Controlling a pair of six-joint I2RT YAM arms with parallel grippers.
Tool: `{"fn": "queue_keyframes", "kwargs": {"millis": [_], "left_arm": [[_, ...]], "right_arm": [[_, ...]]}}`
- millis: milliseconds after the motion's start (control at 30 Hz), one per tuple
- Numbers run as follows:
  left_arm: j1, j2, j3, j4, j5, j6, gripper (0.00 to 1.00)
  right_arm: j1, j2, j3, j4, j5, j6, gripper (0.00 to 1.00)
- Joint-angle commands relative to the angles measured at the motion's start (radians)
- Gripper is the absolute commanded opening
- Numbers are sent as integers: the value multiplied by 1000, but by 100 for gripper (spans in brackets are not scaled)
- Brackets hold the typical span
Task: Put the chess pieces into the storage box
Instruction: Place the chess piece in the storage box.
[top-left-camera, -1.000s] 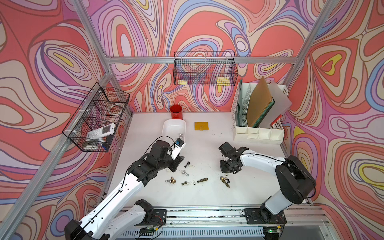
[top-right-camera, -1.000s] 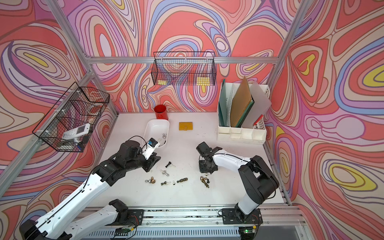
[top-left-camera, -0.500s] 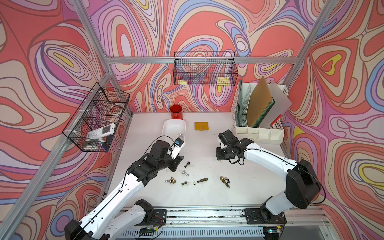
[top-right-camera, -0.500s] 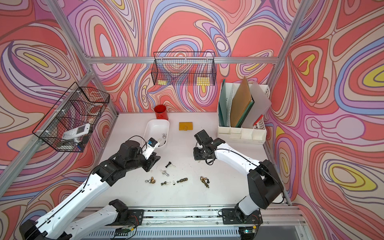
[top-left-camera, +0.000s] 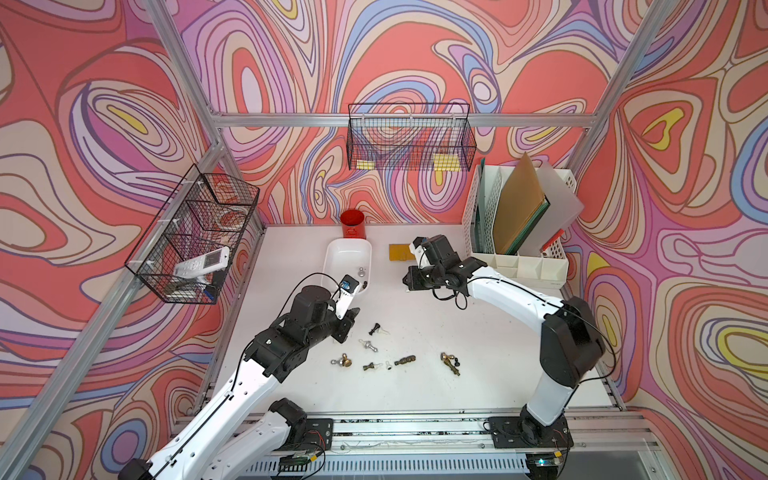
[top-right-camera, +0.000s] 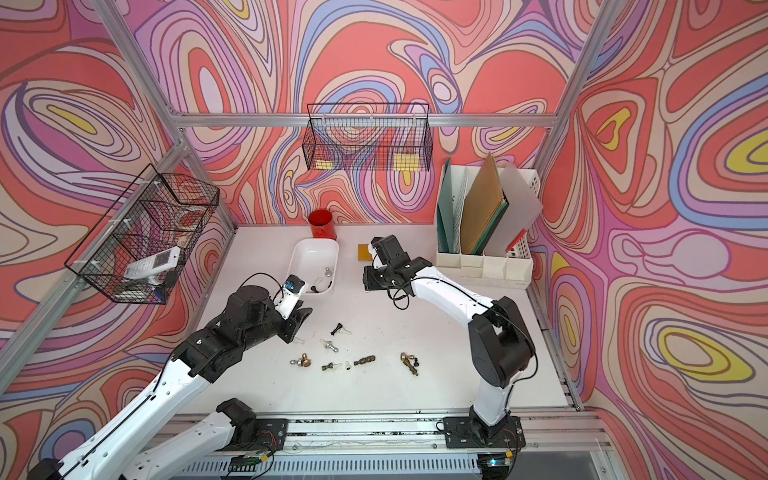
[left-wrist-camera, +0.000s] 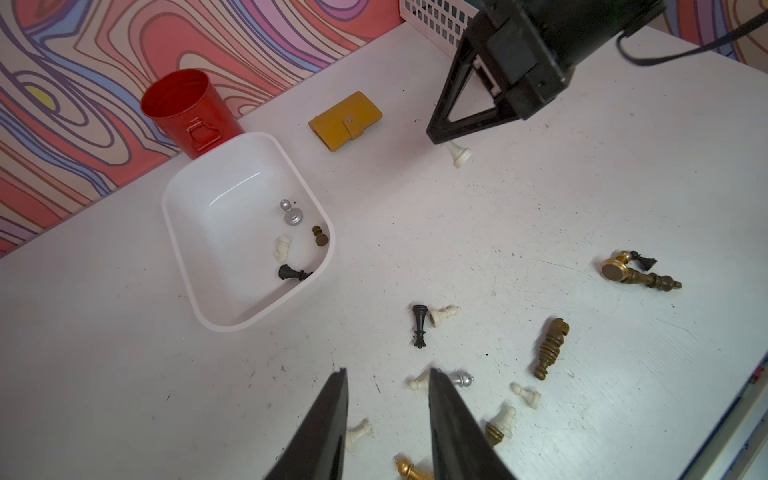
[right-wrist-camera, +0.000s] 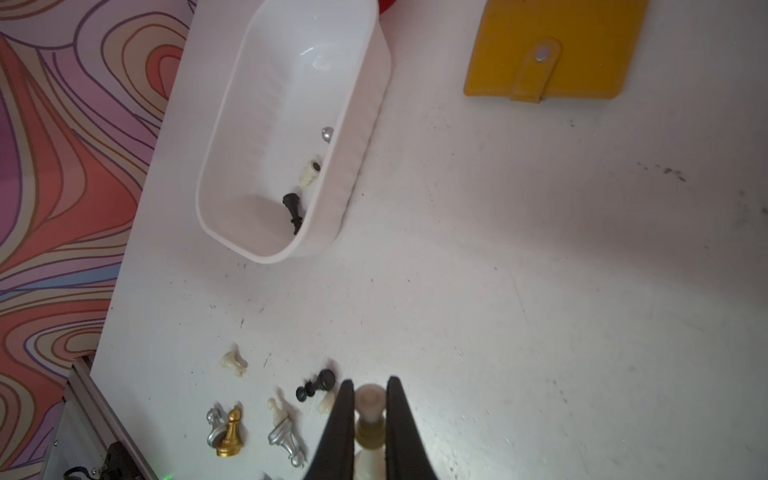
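Twelve or so loose chess pieces (top-left-camera: 405, 360) lie on the white table (top-left-camera: 498, 332) nearest the arm bases, black, white, silver and brass mixed, most on their sides. At the left edge of that scatter we see the left gripper (left-wrist-camera: 386, 372), its jaws standing apart with nothing between them. Farther in, the right gripper (right-wrist-camera: 368, 384) is clamped on a white piece (right-wrist-camera: 368, 401), which hangs from the fingertips over the tabletop, near the yellow wallet (top-left-camera: 399, 251) and apart from the box. Beyond the left gripper sits the storage box (top-left-camera: 347, 257), and in it we count four pieces, gathered toward its near end along one long wall: a silver pawn (left-wrist-camera: 291, 214) standing upright, a small dark brown piece (left-wrist-camera: 320, 237), a white one (left-wrist-camera: 282, 248) and a black one (left-wrist-camera: 293, 273) on its side. Just behind the box the red cup (top-left-camera: 352, 223) stands by the back wall. At the far right the white file rack (top-left-camera: 519, 266) holds upright boards. On the left wall a side basket (top-left-camera: 195, 232) of wire holds a white handset (top-left-camera: 201, 264), and on the back wall a rear basket (top-left-camera: 409, 137) holds yellow pads (top-left-camera: 446, 162).
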Motion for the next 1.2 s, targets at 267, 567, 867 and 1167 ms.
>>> {"fn": "queue_keyframes", "kwargs": {"millis": [267,567,867,1167], "left_arm": [[-2,-76,-38,43,-121,-17,37],[0,-76,-36,30,-133,-13,37],[4,-59,-34,24,-129,-14,38],[6,-50,-29,18,-144,-15,38]], "right_arm": [[96,407,375,366,-41,-100,4],[122,609,508,499,-22,-156,7],[128,576,468,560,-39,-165,19],[131,424,346,596,-64,-163,28]]}}
